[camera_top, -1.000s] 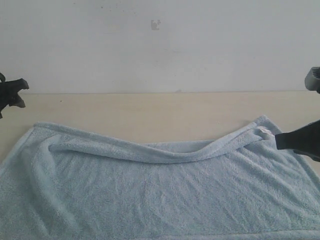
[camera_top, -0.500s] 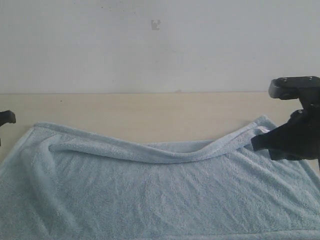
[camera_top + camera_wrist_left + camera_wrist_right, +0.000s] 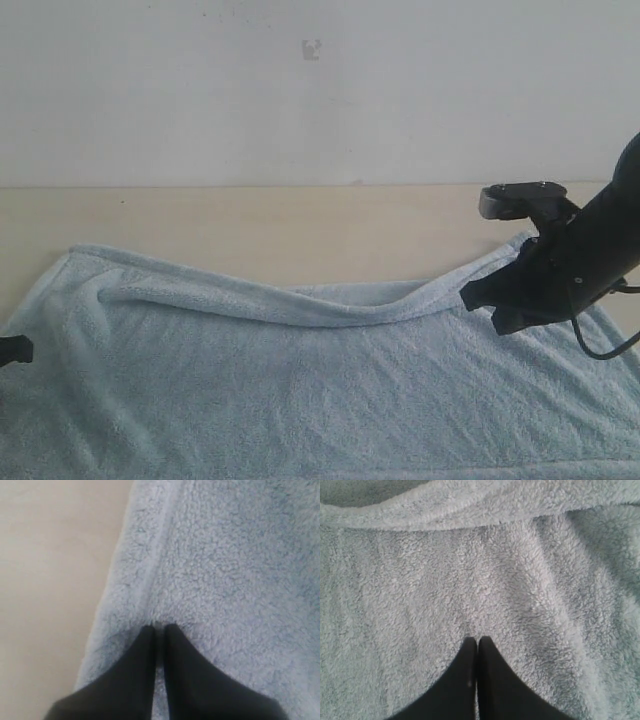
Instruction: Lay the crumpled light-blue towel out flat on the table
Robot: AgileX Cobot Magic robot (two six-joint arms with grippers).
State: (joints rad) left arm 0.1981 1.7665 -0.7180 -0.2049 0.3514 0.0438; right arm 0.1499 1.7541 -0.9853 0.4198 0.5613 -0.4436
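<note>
The towel point(image 3: 320, 390) lies mostly opened out over the near part of the table point(image 3: 250, 225), running past the bottom of the exterior view. Its far edge is rolled over into a long soft ridge that sags across the middle and climbs toward the far right corner. Bare table shows beyond that ridge, up to a pale wall point(image 3: 300, 100).

The right arm point(image 3: 590, 250) comes in from the right side and slopes down and leftward. The right claw point(image 3: 478, 298) sits low over the towel, just beside the right end of the ridge. A dark cable point(image 3: 600, 350) loops under the arm. From the right wrist, the right claw point(image 3: 477, 639) has its two black fingers point(image 3: 495, 680) pressed together with no gap. They point at flat towel point(image 3: 470, 570), and the rolled edge lies across the picture beyond them. Whether the tips touch the pile cannot be told.

Only a small black part of the left claw point(image 3: 12, 350) shows at the left edge of the exterior view, low beside the towel's left side. From the left wrist, the left claw point(image 3: 159, 626) is closed to a thin slit. Its tips are at the towel point(image 3: 225, 580) just beside the hemmed border, with bare table point(image 3: 45, 580) to one side. Whether cloth is caught between the tips cannot be told.
</note>
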